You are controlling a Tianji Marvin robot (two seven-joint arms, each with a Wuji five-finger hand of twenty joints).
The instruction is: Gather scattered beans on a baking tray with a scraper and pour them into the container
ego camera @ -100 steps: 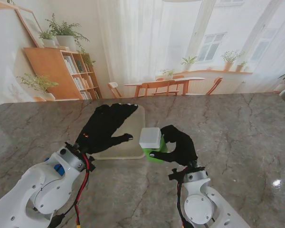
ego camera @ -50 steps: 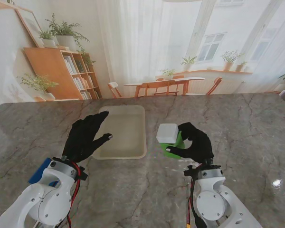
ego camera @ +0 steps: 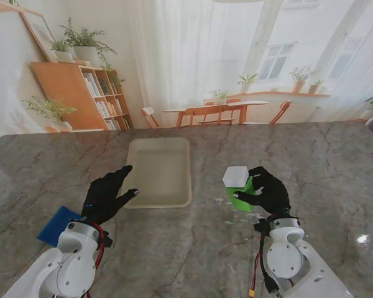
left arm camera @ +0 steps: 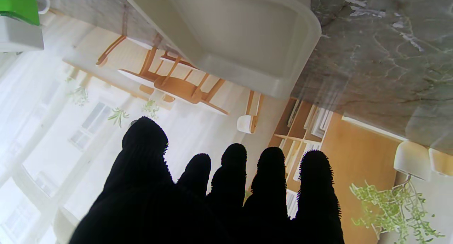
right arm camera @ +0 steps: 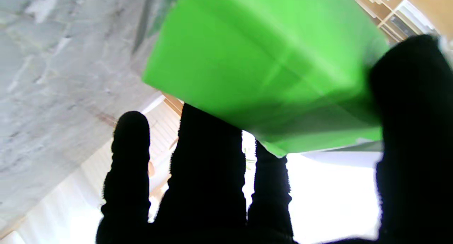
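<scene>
Right hand [ego camera: 268, 191]: wrapped around the green container [ego camera: 243, 194], thumb on one side and the other fingers [right arm camera: 208, 159] on the opposite side, so it's a proper grip and not just resting there. The wrist view shows the green wall filling the space between thumb and fingers.

Green container: held up off the marble table [ego camera: 336, 167], tilted, with its white top part [ego camera: 235, 176] on the side pointing away from the palm.

Left hand [ego camera: 105, 194]: holding nothing, fingers spread and stretched forward, thumb sticking out toward the tray. From the wrist view all five fingertips [left arm camera: 233, 155] are apart with gaps between them.

Baking tray [ego camera: 185, 171]: flat on the table just past the left hand's fingertips, its near left corner close to the thumb. It sits between the two hands, nearer the left one. Looks bare inside from the stand view, can't make out beans in it.

Blue flat thing [ego camera: 57, 225]: on the table beside the left wrist, on its outer side. Could be the scraper, honestly can't tell.

Small bits [ego camera: 227, 220]: a few pale greenish specks on the table right by the right hand, on its tray side. Too small to say what they are.
</scene>
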